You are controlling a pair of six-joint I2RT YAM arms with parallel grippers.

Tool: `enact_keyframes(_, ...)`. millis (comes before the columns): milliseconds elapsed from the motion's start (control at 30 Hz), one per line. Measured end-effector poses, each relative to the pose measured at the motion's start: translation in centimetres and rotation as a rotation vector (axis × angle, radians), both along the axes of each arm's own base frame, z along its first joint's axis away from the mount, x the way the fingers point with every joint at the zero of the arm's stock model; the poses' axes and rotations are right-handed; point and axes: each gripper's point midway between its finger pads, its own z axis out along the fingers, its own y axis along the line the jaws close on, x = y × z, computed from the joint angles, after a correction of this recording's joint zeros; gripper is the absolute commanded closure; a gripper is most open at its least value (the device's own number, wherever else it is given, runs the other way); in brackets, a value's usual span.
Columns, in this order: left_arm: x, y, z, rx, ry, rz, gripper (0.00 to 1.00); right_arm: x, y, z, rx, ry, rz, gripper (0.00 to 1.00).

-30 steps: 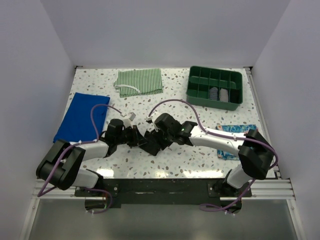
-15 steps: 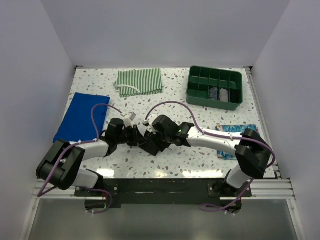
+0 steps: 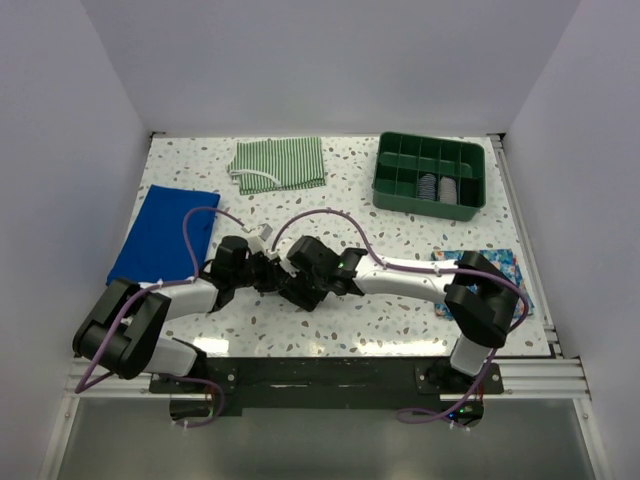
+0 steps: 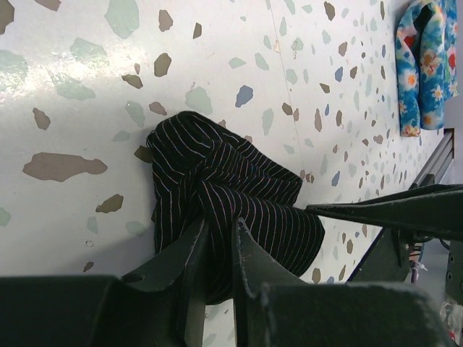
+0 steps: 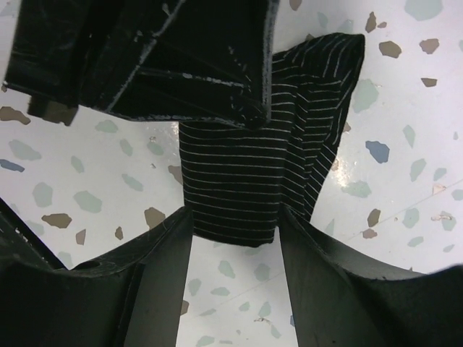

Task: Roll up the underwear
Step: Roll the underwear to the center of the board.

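Observation:
The underwear (image 4: 231,195) is a black bundle with thin pale stripes, lying rolled on the speckled table (image 3: 400,320) near the front centre. My left gripper (image 4: 221,225) is shut on it, with a fold of fabric pinched between the narrow jaws. My right gripper (image 5: 235,217) meets it from the other side. Its fingers (image 5: 163,260) are still open around the roll's end (image 5: 231,173). In the top view the two grippers (image 3: 272,275) (image 3: 302,283) stand almost tip to tip, and the underwear (image 3: 290,290) shows only as a dark lump between them.
A green-and-white striped cloth (image 3: 280,163) lies at the back left and a blue cloth (image 3: 163,232) at the left edge. A green divided tray (image 3: 430,195) holding rolled items stands at the back right. A blue floral cloth (image 3: 492,262) lies by the right edge.
My right gripper has slid left along the table, closing in on the left gripper and the bundle. The left arm has stayed put.

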Motion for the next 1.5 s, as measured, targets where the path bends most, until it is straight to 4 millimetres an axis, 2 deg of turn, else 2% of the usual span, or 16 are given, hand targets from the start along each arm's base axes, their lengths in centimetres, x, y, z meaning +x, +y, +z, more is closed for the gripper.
enact_keyframes(167, 0.0, 0.0, 0.0, 0.0, 0.0, 0.0, 0.91, -0.1, 0.8, -0.9, -0.015, 0.0, 0.022, 0.45)
enact_keyframes(667, -0.1, -0.1, 0.0, 0.0, 0.001, -0.003, 0.91, -0.3, 1.2, -2.9, -0.086, -0.071, 0.009, 0.47)
enact_keyframes(800, -0.1, -0.1, -0.1, 0.001, 0.002, -0.003, 0.91, -0.3, 1.2, -3.2, -0.082, -0.09, -0.012, 0.59)
enact_keyframes(833, -0.1, -0.1, -0.1, 0.001, 0.002, -0.003, 0.91, -0.3, 1.2, -3.2, -0.079, -0.093, -0.022, 0.64)
enact_keyframes(867, -0.1, -0.1, -0.1, 0.001, 0.001, -0.003, 0.91, -0.2, 1.2, -3.2, -0.078, -0.098, -0.025, 0.75)
enact_keyframes(967, 0.0, -0.1, -0.1, 0.001, 0.001, -0.003, 0.91, -0.2, 1.4, -3.1, -0.064, -0.107, -0.046, 0.92)
enact_keyframes(1000, 0.0, -0.1, -0.1, 0.0, 0.0, -0.003, 0.91, -0.1, 1.5, -3.1, -0.061, -0.112, -0.053, 0.95)
enact_keyframes(1100, 0.0, -0.1, -0.1, 0.001, -0.002, -0.002, 0.91, -0.1, 1.5, -3.0, -0.051, -0.116, -0.065, 1.0)
enact_keyframes(1333, 0.1, 0.0, -0.1, 0.007, -0.003, 0.0, 0.87, -0.4, 1.6, -3.1, -0.028, -0.107, -0.064, 1.0)
enact_keyframes(1500, 0.4, 0.5, 0.1, 0.033, 0.004, 0.025, 0.7, -0.4, 2.1, -3.1, 0.016, -0.069, -0.054, 1.0)
